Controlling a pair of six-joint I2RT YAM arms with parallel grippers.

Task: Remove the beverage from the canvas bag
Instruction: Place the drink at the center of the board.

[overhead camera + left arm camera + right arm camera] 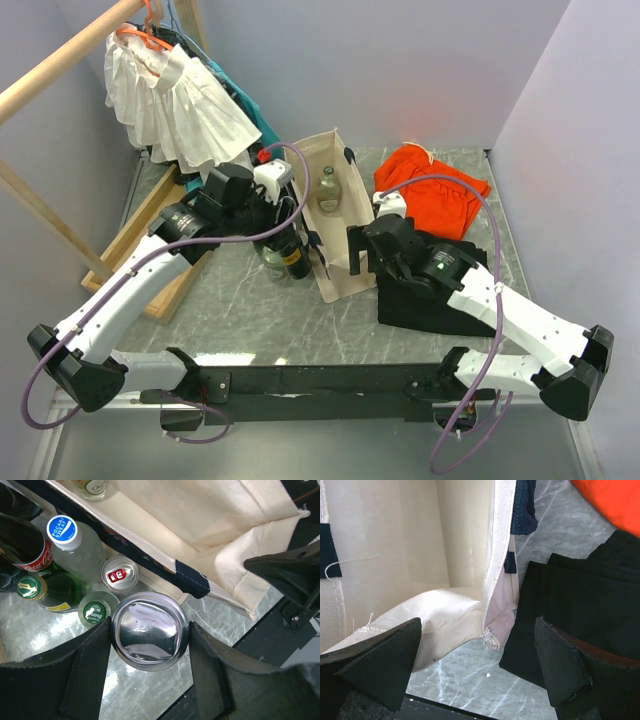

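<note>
The beige canvas bag (338, 225) stands open mid-table, with one clear bottle (328, 190) inside; its lower part shows in the left wrist view (92, 487). My left gripper (290, 250) is just outside the bag's left wall, shut on a can with a plain silver end (150, 630); both fingers (87, 665) touch its sides. Beside it stand a Pocari Sweat bottle (67, 532), a Coca-Cola bottle (30, 550), a green bottle (30, 587), a Chang water bottle (95, 612) and a red-tab can (120, 575). My right gripper (480, 665) is open around the bag's near corner hem (495, 630), not touching it.
An orange cloth bundle (430, 185) lies right of the bag. A folded black cloth (430, 300) lies under my right arm. White garments (175, 100) hang from a wooden rack (60, 60) at the back left, and a wooden plank (140, 240) lies along the left.
</note>
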